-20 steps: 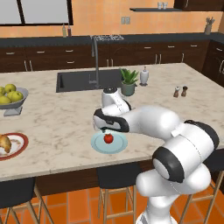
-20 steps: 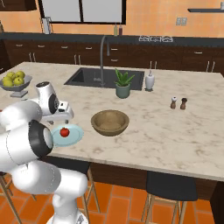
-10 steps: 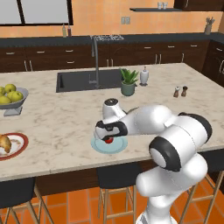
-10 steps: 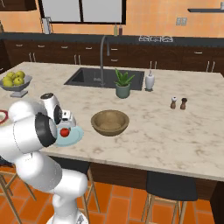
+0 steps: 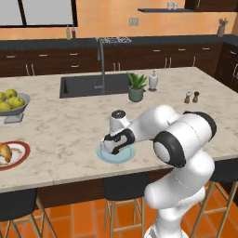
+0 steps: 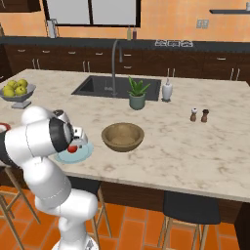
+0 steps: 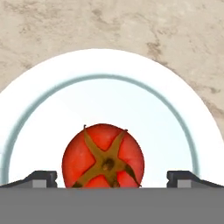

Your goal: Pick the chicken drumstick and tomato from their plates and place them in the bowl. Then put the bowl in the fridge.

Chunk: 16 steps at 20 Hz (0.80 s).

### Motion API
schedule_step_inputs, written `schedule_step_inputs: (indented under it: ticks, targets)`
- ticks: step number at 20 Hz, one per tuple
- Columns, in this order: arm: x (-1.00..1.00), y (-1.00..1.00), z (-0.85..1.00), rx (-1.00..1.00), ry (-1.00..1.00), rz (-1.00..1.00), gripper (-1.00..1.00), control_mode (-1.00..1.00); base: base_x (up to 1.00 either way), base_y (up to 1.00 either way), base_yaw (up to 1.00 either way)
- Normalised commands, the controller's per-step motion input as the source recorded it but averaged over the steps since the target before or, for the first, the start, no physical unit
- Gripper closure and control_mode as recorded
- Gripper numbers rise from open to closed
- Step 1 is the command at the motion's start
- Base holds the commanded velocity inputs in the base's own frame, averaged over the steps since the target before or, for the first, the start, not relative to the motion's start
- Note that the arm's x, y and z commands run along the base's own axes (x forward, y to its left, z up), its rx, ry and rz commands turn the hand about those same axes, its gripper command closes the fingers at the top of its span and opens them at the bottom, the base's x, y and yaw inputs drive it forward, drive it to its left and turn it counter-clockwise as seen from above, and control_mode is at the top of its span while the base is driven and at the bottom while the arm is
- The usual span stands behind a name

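The gripper (image 7: 112,181) hung low over the pale blue plate (image 7: 39,100) near the counter's front edge, fingers spread wide, one on either side of the tomato (image 7: 103,156); they probably were not yet touching it. The wooden bowl (image 6: 122,136) sat beside the plate.

counter (image 5: 69,125) | blue plate (image 5: 104,157); wooden bowl (image 6: 122,136); red-rimmed plate (image 5: 18,155); apple bowl (image 5: 13,108)

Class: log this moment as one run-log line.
end effector: open, straddling tomato | tomato: on pale blue plate | bowl: empty
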Motion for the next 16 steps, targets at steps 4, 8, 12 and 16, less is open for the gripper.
schedule_step_inputs:
  ticks: [4,8,12,16]
  targets:
    - [0.00,0.00,-0.37,0.00,0.02,0.00,-1.00,-1.00,0.00,0.00,0.00]
    - [0.00,0.00,-0.13,0.00,-0.02,0.00,1.00,-1.00,0.00,0.00,0.00]
    - [-0.02,-0.03,0.06,0.01,-0.04,0.00,1.00,-1.00,0.00,0.00,0.00]
    - [-0.14,-0.16,0.90,0.07,-0.24,-0.04,1.00,-1.00,0.00,0.00,0.00]
